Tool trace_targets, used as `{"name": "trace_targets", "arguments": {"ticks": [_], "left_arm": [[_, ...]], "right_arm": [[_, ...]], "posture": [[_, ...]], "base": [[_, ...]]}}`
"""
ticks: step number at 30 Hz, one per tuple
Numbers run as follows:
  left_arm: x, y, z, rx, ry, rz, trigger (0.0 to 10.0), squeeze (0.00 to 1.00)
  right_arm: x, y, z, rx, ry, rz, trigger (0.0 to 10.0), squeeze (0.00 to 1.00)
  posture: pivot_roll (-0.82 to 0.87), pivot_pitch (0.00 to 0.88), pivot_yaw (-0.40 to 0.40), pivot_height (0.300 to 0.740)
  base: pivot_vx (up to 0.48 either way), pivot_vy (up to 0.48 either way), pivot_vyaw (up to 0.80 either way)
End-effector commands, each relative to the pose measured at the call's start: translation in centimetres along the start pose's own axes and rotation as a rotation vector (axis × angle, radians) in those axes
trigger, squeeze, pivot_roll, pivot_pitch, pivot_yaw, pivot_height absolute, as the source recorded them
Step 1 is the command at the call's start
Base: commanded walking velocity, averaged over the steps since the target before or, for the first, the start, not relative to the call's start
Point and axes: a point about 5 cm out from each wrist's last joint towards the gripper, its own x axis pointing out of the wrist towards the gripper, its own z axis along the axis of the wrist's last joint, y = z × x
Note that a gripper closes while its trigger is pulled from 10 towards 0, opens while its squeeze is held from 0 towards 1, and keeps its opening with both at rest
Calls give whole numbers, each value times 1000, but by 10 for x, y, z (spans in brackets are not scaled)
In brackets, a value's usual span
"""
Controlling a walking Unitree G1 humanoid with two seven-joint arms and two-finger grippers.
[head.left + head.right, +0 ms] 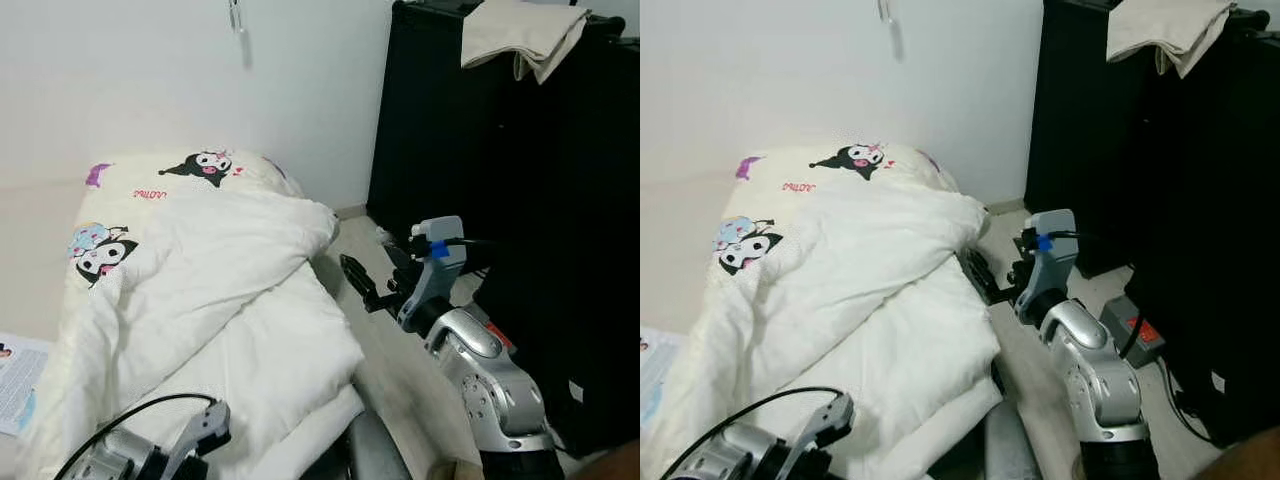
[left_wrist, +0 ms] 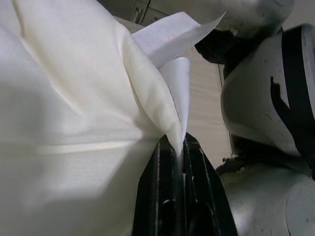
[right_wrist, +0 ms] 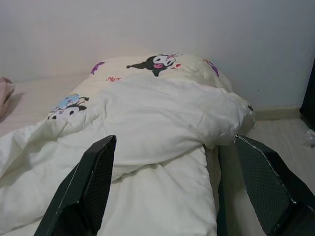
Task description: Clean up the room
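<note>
A printed paper sheet (image 1: 15, 385) lies at the far left, beside the bed's left edge. On the low bed (image 1: 120, 185), covered in a cream sheet with black-and-white cartoon characters, a thick white folded quilt (image 1: 235, 320) is heaped, reaching from the middle of the bed down to its near right corner. The left gripper (image 2: 179, 162) sits low at the near edge of the bed, its black cable looping beside it; in the left wrist view its black fingers are pressed narrowly together on a pinched corner of the quilt's white fabric, with the robot's grey body close beside. The right gripper (image 1: 362, 283) hovers just off the bed's right edge, above the pale floor (image 1: 380, 350), near the quilt's folded side but apart from it. In the right wrist view its two fingers (image 3: 86, 189) stand wide apart with nothing between them, pointing toward the quilt and the white wall beyond. At the far right stands a tall black cabinet (image 1: 450, 130), and a beige cloth (image 1: 520, 35), perhaps a towel, is draped over its top.
</note>
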Motion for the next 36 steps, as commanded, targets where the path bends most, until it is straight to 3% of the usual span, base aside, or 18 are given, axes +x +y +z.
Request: {"name": "trace_targets", "arguments": {"ticks": [1, 4, 9, 13, 16, 18, 19, 21, 22, 23, 24, 26, 27, 28, 30, 32, 35, 36], "left_arm": [[3, -1, -2, -8, 9, -13, 10000, 1000], [4, 4, 8, -14, -44, 14, 10000, 1000], [4, -6, 21, 9, -52, -65, 10000, 1000], [-1, -30, 40, 85, -1, -174, 10000, 1000], [-3, -34, 48, 124, -17, -185, 10000, 1000], [-8, -30, 85, 227, -171, -140, 10000, 1000], [-8, -30, 85, 227, -171, -140, 10000, 1000], [-14, -18, 129, 332, -385, -10, 10000, 1000], [-14, -18, 129, 332, -385, -10, 10000, 1000], [-19, -3, 156, 362, -524, 150, 10000, 1000], [-19, -3, 156, 362, -524, 150, 10000, 1000], [-32, 23, 195, 364, -705, 470, 10000, 1000], [-32, 23, 195, 364, -705, 470, 10000, 1000], [-42, 41, 209, 323, -757, 694, 10000, 1000], [-42, 41, 209, 323, -757, 694, 10000, 1000], [-62, 65, 224, 256, -766, 1025, 10000, 1000], [-68, 69, 227, 234, -764, 1107, 10000, 1000], [-78, 73, 232, 216, -763, 1199, 10000, 1000]], "right_arm": [[2, 0, 0, -15, -5, -2, 10000, 0], [3, 0, 0, -18, -6, -3, 10000, 0], [4, -1, 1, -21, -7, -4, 10000, 0], [5, -2, 0, -25, -9, -3, 10000, 0], [5, -2, 0, -24, -10, -2, 10000, 0], [5, -1, -1, -18, -11, -5, 10000, 0], [5, -1, -1, -18, -11, -5, 10000, 0], [4, 0, -3, -12, -10, -7, 10000, 0], [4, 0, -3, -12, -10, -7, 10000, 0], [3, 1, -5, -8, -7, -8, 10000, 0], [3, 1, -5, -8, -7, -8, 10000, 0], [1, 4, -7, 4, -2, -9, 10000, 0], [1, 4, -7, 4, -2, -9, 10000, 0], [0, 7, -11, 14, 4, -9, 10000, 0], [0, 7, -11, 14, 4, -9, 10000, 0], [-4, 15, -18, 34, 19, -10, 10000, 0], [-6, 17, -20, 40, 22, -11, 10000, 0], [-8, 19, -22, 48, 27, -14, 10000, 0]], "posture": [[-257, 24, 18, 550], [-257, 24, 18, 550], [-257, 22, 18, 550], [-257, 15, 15, 550], [-257, 18, 20, 550], [-253, 32, 23, 550], [-253, 32, 23, 550], [-256, 41, 26, 550], [-256, 41, 26, 550], [-257, 50, 29, 550], [-257, 50, 29, 550], [-260, 67, 32, 550], [-260, 67, 32, 550], [-262, 82, 39, 550], [-262, 82, 39, 550], [-282, 111, 56, 550], [-282, 111, 56, 550], [-287, 129, 62, 550]], "base": [[0, 0, 0], [0, 0, 0], [0, 0, 0], [0, 0, 0], [0, 0, 0], [0, 0, 0], [0, 0, 0], [0, 0, 0], [0, 0, 0], [0, 0, 0], [0, 0, 0], [0, 0, 0], [0, 0, 0], [0, 0, 0], [0, 0, 0], [0, 0, 0], [0, 0, 0], [0, 0, 0]]}}
